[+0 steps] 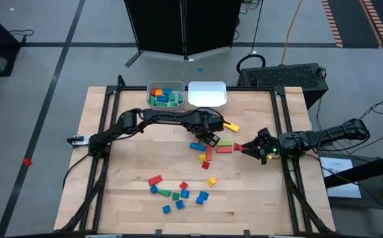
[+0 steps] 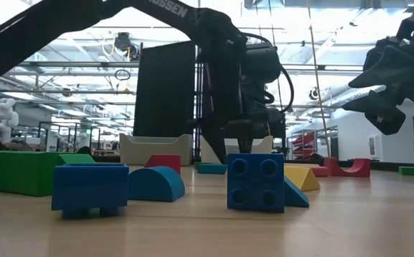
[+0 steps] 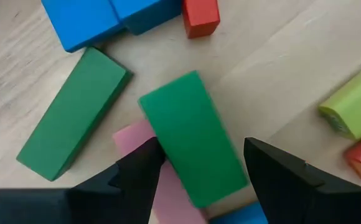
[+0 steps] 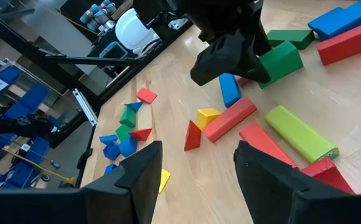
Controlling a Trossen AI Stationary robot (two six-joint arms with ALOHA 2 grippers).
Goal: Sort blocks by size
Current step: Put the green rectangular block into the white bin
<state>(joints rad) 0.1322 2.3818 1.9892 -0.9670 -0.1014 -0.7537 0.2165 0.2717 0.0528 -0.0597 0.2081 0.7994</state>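
Observation:
My left gripper [image 1: 210,138] reaches over the middle cluster of blocks and is closing on a green bar [image 3: 193,140]; both also show in the right wrist view, the gripper [image 4: 230,53] and the bar [image 4: 281,58]. Under them lie a pink bar [image 3: 137,140], another green bar [image 3: 75,115], blue blocks [image 3: 99,18] and a small red block [image 3: 200,15]. My right gripper [image 1: 244,147] is open and empty, hovering just right of a lime bar [image 4: 299,134] and a red bar [image 4: 230,118]. My left gripper is about to pinch the green bar by its two long sides [image 3: 162,149], near the end closest to the wrist, between its two fingers. The fingers come from above and lie across the bar. The bar sits tilted, raised over the pink bar.
At the far edge, one bin [image 1: 166,94] holds several coloured blocks and a white bin [image 1: 207,93] beside it holds none. A yellow bar [image 1: 231,125] lies behind the cluster. Several small blocks [image 1: 178,192] are scattered toward the near edge.

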